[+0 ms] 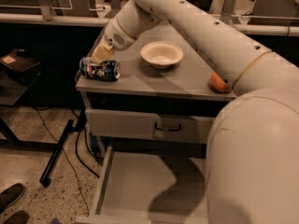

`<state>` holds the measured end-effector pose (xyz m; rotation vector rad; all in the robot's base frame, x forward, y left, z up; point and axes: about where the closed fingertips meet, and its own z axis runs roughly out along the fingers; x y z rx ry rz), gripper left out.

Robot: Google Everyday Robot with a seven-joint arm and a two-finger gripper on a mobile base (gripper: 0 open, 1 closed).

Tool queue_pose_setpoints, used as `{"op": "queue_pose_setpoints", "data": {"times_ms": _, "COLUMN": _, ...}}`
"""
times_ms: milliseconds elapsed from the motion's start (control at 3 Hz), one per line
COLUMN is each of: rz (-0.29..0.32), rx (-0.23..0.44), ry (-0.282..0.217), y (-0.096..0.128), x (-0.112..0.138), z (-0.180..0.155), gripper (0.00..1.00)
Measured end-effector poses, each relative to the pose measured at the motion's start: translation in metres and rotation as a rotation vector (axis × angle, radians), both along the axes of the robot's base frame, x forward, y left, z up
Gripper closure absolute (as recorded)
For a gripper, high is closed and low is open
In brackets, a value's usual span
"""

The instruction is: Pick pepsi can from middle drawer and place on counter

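Note:
The pepsi can (99, 69) lies on its side at the front left corner of the counter (182, 76). My gripper (101, 55) is right above the can, at its back edge, and seems to touch it. My pale arm comes in from the right and covers much of the view. The middle drawer (135, 183) is pulled open below, and the floor that shows is bare; my arm hides its right part.
A white bowl (161, 54) stands mid-counter, and an orange fruit (217, 82) sits at the counter's right, partly behind my arm. A shut grey drawer front (140, 124) with a dark handle is under the counter. Cables and a black stand leg (56, 154) lie on the floor at left, with shoes (11, 199) nearby.

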<state>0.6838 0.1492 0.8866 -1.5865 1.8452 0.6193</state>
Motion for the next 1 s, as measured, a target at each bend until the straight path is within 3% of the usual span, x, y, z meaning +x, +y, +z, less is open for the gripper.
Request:
{"op": "queue_pose_setpoints", "data": {"times_ms": 333, "rz": 0.000, "rx": 0.000, "ry": 0.000, "y": 0.0000, "x": 0.0000, "z": 0.0000, "gripper": 0.03}}
{"op": "queue_pose_setpoints", "data": {"times_ms": 1000, "rz": 0.000, "rx": 0.000, "ry": 0.000, "y": 0.0002, "x": 0.0000, "z": -0.0002, "gripper": 0.00}}
